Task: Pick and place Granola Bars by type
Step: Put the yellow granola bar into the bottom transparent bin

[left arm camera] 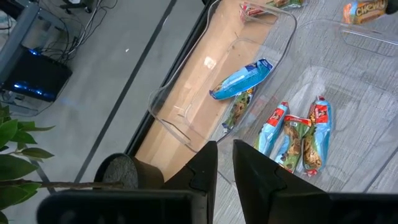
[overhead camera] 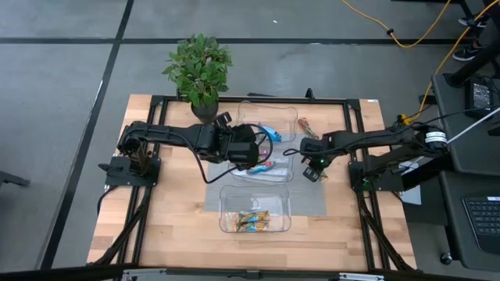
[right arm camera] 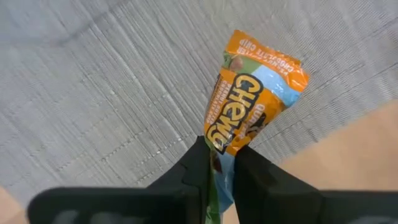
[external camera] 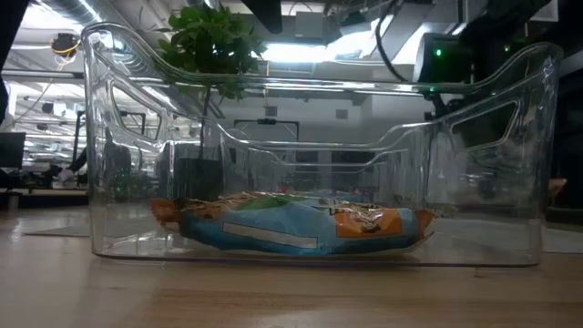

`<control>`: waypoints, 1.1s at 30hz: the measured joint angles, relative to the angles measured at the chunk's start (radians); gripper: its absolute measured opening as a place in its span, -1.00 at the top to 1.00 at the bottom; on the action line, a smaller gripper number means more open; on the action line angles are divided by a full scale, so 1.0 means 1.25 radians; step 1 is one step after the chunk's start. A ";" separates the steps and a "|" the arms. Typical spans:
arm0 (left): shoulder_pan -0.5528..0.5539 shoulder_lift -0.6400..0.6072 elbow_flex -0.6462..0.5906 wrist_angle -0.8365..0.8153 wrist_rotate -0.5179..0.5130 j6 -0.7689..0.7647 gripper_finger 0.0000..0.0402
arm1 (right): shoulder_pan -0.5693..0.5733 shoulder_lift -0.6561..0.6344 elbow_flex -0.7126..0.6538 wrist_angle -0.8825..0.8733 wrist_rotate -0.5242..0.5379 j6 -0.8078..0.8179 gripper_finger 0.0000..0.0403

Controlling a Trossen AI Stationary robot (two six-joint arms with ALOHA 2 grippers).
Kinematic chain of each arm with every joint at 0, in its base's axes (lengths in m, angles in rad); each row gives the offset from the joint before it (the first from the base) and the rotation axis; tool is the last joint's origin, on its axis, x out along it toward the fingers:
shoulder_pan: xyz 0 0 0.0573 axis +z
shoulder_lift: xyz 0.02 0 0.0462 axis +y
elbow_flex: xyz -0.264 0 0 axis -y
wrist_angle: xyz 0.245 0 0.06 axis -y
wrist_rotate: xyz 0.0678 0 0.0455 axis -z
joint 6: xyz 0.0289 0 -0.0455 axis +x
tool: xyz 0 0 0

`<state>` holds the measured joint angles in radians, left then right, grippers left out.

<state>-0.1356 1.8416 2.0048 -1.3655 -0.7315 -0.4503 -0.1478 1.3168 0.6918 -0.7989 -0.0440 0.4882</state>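
So the right hand point(right arm camera: 221, 163) is pinched shut on an orange Chewy granola bar point(right arm camera: 252, 93), holding it by one end over the grey mat point(right arm camera: 93, 93) at about 3 o'clock on the desk point(overhead camera: 172, 226). The left hand point(left arm camera: 225, 158) is nearly closed with nothing in it, up over the clear trays point(left arm camera: 180, 112) around 12 o'clock, where blue bars point(left arm camera: 242, 79) lie

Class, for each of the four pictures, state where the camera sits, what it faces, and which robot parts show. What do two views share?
High: overhead, facing down; both arms, table.
Low: tabletop level, facing a clear tray of bars.
Left wrist: left hand over blue bars.
Right wrist: right hand shut on an orange bar.
Shared: high and low views show the plant.
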 joint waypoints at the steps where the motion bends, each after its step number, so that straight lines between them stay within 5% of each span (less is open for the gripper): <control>1: 0.000 0.000 0.000 0.000 0.000 0.000 0.77 | 0.000 -0.009 0.007 -0.009 0.005 0.000 0.72; 14: 0.000 0.000 0.000 -0.001 -0.006 0.014 0.80 | 0.000 -0.194 0.067 -0.099 0.008 -0.016 0.72; 22: 0.000 0.000 0.000 -0.001 -0.009 0.035 0.78 | 0.001 -0.300 0.117 -0.088 -0.098 -0.145 0.71; 33: 0.004 0.000 0.000 -0.001 -0.035 0.036 0.79 | 0.113 -0.299 0.224 0.050 -0.115 -0.265 0.71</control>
<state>-0.1301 1.8416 2.0048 -1.3670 -0.7757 -0.4053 -0.0062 0.9434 0.9714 -0.7362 -0.1871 0.1571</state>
